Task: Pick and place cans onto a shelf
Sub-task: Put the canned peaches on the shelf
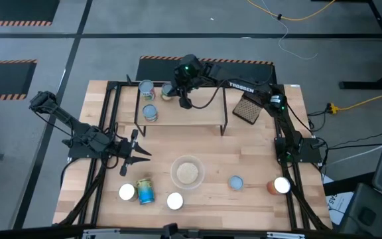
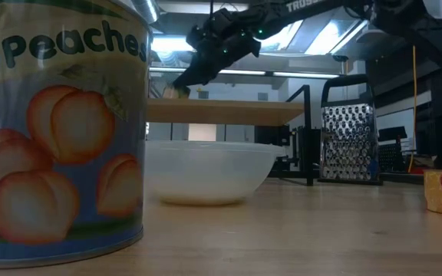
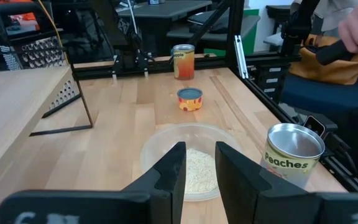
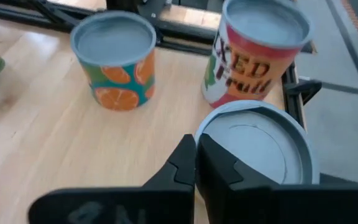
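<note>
Right pincer (image 4: 196,163) above the light-wood shelf (image 1: 197,114), fingers pressed together, gripping nothing. Just beside its tips a round grey-lidded can (image 4: 257,146), seen from above, label hidden. Beyond it on the board two more cylinders: an orange-slice can (image 4: 115,61) with a teal label and a red mixed-fruit can (image 4: 257,51), its upper rim cut off.

Left pincer (image 3: 199,167) high over the left of the desk (image 1: 244,159), fingers partly apart, empty, aimed at a clear glass bowl (image 3: 188,165) of pale grains. Shiny peaches can (image 3: 293,155) close to the bowl. Perforated metal grater (image 2: 348,143) near the shelf's right leg.
</note>
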Tool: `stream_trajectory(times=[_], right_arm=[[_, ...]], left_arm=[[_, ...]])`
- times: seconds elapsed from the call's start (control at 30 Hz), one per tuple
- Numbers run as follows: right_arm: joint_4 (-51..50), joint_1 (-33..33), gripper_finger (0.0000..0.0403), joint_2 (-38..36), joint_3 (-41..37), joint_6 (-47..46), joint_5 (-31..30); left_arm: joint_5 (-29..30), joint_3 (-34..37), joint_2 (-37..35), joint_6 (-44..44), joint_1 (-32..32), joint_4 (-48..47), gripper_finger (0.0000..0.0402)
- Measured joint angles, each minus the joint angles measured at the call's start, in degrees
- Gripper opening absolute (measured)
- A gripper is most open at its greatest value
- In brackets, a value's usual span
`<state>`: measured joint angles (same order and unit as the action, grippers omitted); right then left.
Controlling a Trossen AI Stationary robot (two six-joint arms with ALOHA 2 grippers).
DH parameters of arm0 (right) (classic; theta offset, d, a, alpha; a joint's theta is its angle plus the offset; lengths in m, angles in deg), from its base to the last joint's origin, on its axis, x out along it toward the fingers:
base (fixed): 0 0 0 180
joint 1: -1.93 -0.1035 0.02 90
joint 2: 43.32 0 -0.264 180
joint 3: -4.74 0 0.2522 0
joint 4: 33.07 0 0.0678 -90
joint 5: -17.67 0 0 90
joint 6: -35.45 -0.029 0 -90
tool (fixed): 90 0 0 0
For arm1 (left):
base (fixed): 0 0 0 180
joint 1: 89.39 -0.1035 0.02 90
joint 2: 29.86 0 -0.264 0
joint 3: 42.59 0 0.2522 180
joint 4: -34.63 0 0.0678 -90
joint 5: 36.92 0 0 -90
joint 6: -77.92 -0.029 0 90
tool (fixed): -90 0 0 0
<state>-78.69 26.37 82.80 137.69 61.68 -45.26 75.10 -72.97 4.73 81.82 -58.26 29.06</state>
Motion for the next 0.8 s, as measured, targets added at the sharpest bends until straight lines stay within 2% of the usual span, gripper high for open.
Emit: stream_trajectory(times=[0.8], right_arm=[[-0.8, 0.2, 0.0034, 0.0, 0.0, -0.2, -0.5]], left_arm=[[0.0, 0.0, 0.0, 0.0, 0.0, 0.0, 0.0079]])
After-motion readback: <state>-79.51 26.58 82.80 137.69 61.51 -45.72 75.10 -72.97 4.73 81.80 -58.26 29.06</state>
